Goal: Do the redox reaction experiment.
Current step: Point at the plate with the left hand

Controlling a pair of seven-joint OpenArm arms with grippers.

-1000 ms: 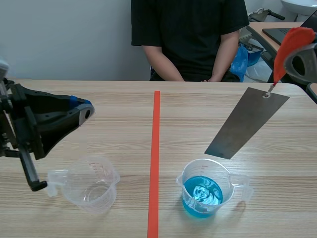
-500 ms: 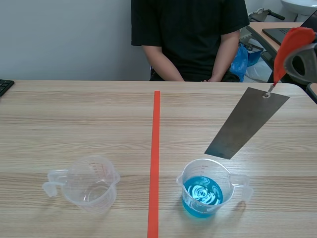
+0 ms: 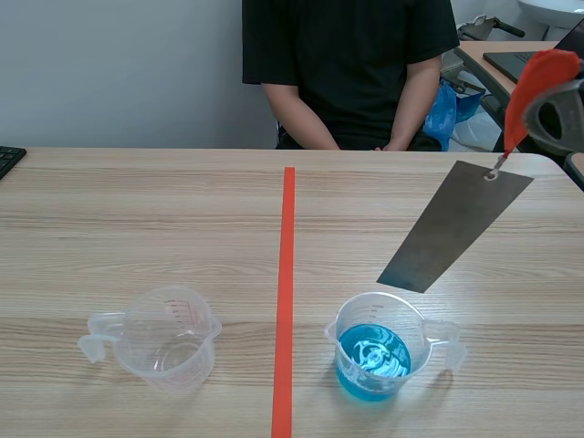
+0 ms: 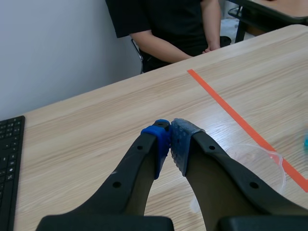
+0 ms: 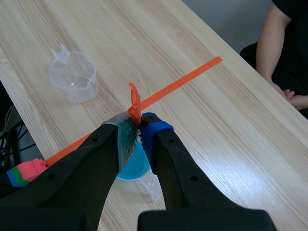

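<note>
My left pincer [image 4: 169, 139] is closed on nothing, pads touching. The empty clear beaker [image 4: 260, 166] stands on the worktop [image 4: 96, 125] just beside its right finger. My right pincer [image 5: 139, 126] grips an orange-red tab [image 5: 134, 102]. The grey metal sheet [image 3: 453, 228] hangs tilted beneath it, above the beaker of blue liquid [image 3: 374, 351].

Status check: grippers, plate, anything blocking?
Left gripper shut, empty. Right gripper shut on orange tag; metal plate hangs from it above blue-liquid cup, not dipped. Nothing between plate and cup; empty cup sits apart.
</note>
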